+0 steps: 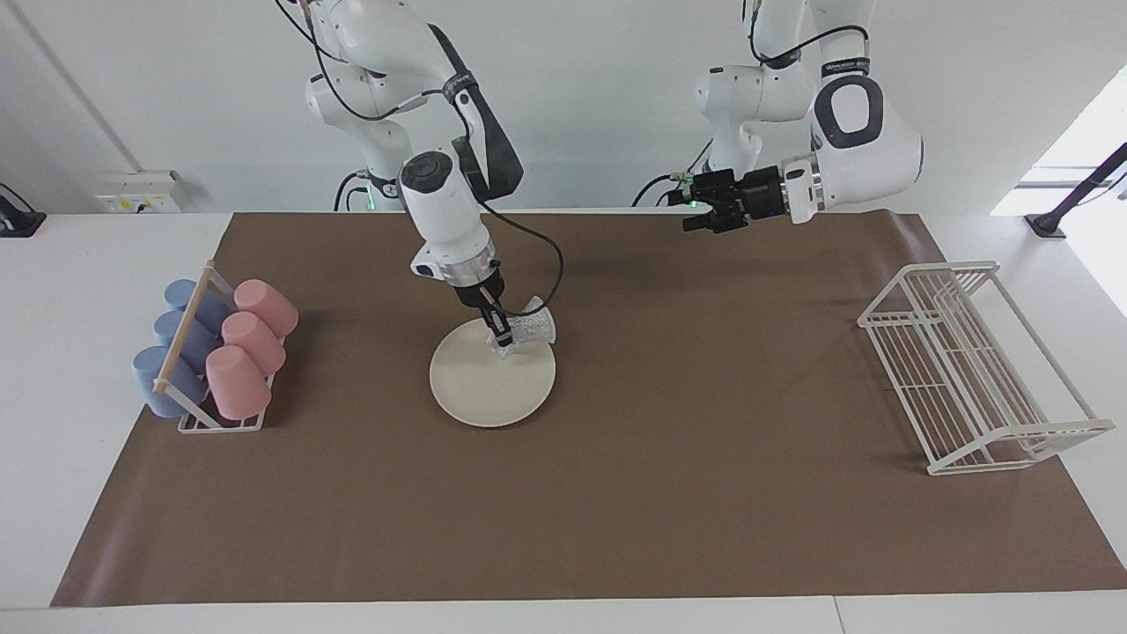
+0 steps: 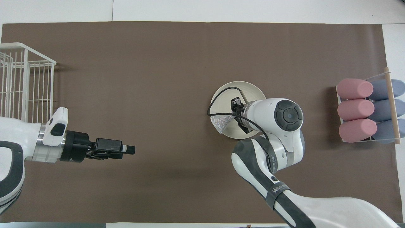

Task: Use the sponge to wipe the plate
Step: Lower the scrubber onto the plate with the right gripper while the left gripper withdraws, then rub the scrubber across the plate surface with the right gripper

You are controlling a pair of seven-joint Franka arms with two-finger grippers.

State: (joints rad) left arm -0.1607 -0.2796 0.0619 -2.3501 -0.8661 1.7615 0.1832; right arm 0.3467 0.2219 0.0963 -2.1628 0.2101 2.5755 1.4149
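Crinkly silver mesh was what our right gripper (image 1: 502, 339) held: the sponge (image 1: 531, 332), pinched at its waist by fingers closed narrow on it, flared ends sticking out. We judged the pinch at the middle was there so the pad's lower end could drag freely on the plate (image 1: 492, 374) w/o the fingertips scraping it. The sponge sat at the plate's edge nearest the robots, its lower end apparently touching the surface, its upper end hanging off the rim toward the left arm's end of the table. The wrist was tilted, prob. so the pad met the plate at a slant and could sweep across.

The plate was cream-white, round, flat w/ a low raised rim, matte, lying on the brown mat (image 1: 616, 493) about mid-table, slightly toward the right arm's end. Smooth and unheld, so we thought it might slide under a hard push.

Our left gripper (image 1: 696, 220) waited in the air over the mat's edge nearest the robots, pointing sideways; it was fully open.

Other things: a white wire rack (image 1: 973, 370), thin rods, open frame, at the left arm's end; a small holder (image 1: 220, 423) w/ pink cups (image 1: 251, 348) and blue cups (image 1: 176, 343) lying on their sides, soft-looking matte cylinders, at the right arm's end.
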